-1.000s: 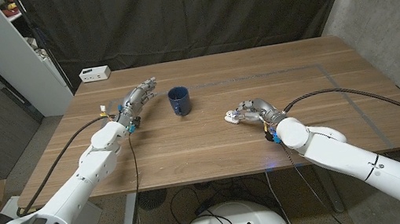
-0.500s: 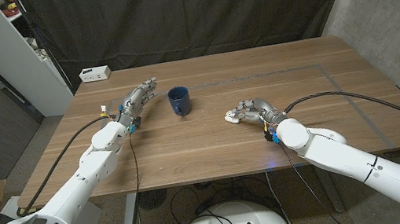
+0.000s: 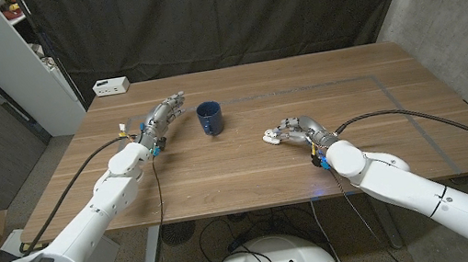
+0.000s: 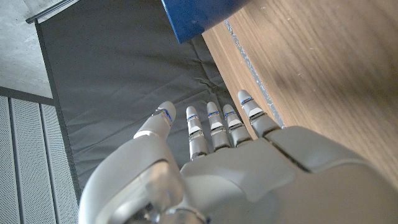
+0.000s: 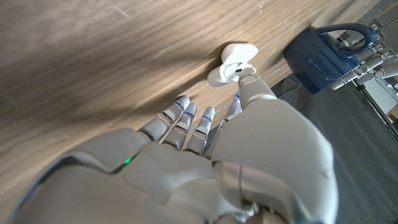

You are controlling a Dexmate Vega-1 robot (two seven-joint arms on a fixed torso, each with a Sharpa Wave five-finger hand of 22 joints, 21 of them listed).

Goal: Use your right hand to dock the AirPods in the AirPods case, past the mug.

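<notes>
White AirPods case (image 3: 269, 137) unmoved | right hand (image 3: 294, 130) still touching it

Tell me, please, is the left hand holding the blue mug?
No, the left hand stands apart from the blue mug in the head view, fingers extended and holding nothing.

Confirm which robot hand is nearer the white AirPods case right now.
Right. The right robot hand has its fingertips at the white AirPods case, thumb touching it. The left robot hand stands beyond the dark blue ceramic mug, well away from the case.
</notes>
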